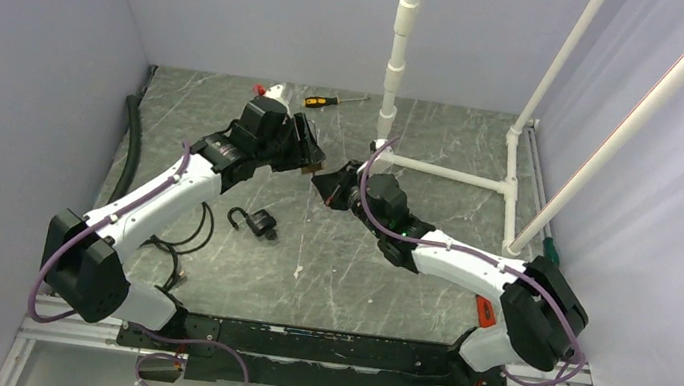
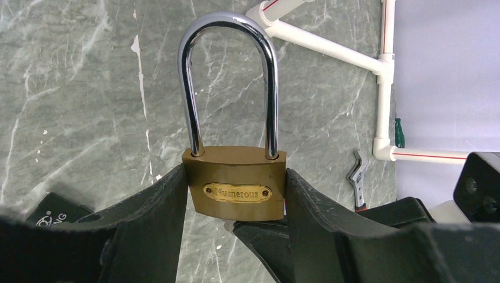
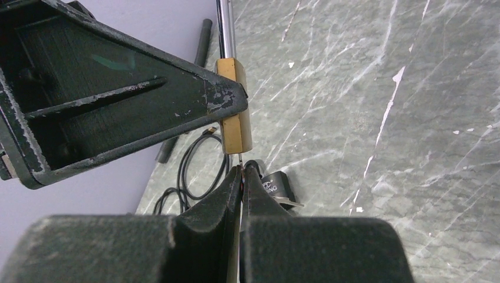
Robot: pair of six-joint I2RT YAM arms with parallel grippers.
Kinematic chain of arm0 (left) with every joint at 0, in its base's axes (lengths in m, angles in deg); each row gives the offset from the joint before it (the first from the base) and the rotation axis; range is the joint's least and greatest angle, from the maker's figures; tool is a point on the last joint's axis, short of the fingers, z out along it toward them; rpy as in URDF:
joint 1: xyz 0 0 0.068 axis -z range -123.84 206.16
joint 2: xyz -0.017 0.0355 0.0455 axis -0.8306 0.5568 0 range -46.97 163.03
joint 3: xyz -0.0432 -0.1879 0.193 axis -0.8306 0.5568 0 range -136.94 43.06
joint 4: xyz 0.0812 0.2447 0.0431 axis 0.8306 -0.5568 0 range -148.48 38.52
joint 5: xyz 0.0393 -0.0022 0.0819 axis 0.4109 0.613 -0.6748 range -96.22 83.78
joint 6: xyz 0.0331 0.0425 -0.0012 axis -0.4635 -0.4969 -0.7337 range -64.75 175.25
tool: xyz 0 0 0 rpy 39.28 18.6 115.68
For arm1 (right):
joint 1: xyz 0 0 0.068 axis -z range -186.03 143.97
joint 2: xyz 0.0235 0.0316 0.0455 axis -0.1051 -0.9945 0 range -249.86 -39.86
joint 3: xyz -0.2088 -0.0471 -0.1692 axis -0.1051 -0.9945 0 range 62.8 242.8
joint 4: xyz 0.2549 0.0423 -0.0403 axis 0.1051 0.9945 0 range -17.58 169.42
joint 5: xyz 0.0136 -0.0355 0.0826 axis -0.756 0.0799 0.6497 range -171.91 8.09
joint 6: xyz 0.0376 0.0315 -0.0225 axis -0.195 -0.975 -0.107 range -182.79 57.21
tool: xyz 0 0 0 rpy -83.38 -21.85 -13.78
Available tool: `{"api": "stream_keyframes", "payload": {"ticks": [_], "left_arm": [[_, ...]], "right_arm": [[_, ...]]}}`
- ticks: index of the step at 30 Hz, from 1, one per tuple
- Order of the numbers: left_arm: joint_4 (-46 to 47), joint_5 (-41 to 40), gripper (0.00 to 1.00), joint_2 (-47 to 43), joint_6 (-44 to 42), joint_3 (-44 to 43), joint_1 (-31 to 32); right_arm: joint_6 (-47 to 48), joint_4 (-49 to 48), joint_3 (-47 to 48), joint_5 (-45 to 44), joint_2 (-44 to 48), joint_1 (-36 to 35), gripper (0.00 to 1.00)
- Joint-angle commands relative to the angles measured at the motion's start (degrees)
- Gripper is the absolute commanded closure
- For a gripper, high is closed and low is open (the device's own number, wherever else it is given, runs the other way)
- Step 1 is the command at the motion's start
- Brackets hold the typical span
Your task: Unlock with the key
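My left gripper (image 2: 236, 194) is shut on a brass padlock (image 2: 234, 183) marked "Numerous", held by its two sides above the table, its steel shackle (image 2: 229, 76) closed. In the right wrist view the padlock (image 3: 234, 106) shows edge-on. My right gripper (image 3: 242, 171) is shut on a thin key (image 3: 240, 159) whose blade meets the padlock's bottom face. In the top view both grippers, the left (image 1: 307, 160) and the right (image 1: 331, 183), meet tip to tip at mid-table. The key itself is mostly hidden between the fingers.
A second black padlock (image 1: 254, 222) lies on the table near the left arm, also in the right wrist view (image 3: 277, 187). A yellow-handled screwdriver (image 1: 326, 101) lies at the back. A white pipe frame (image 1: 452, 173) stands back right. Black cables (image 1: 190, 242) lie left.
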Motion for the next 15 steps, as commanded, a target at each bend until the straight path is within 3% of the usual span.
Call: {"api": "stream_keyframes", "payload": {"ticks": [1, 7, 15], "left_arm": [[1.95, 2.17, 1.00, -3.19, 0.09, -0.36, 0.37], [2.92, 2.92, 1.00, -3.81, -0.17, -0.01, 0.37], [3.52, 3.36, 1.00, -4.54, 0.73, 0.43, 0.37]], "right_arm": [[0.69, -4.61, 3.19, -3.63, -1.61, 2.31, 1.00], [2.54, -6.20, 6.23, -5.10, -3.25, 2.75, 1.00], [4.06, -17.36, 2.93, -11.49, -1.60, 2.89, 1.00]]}}
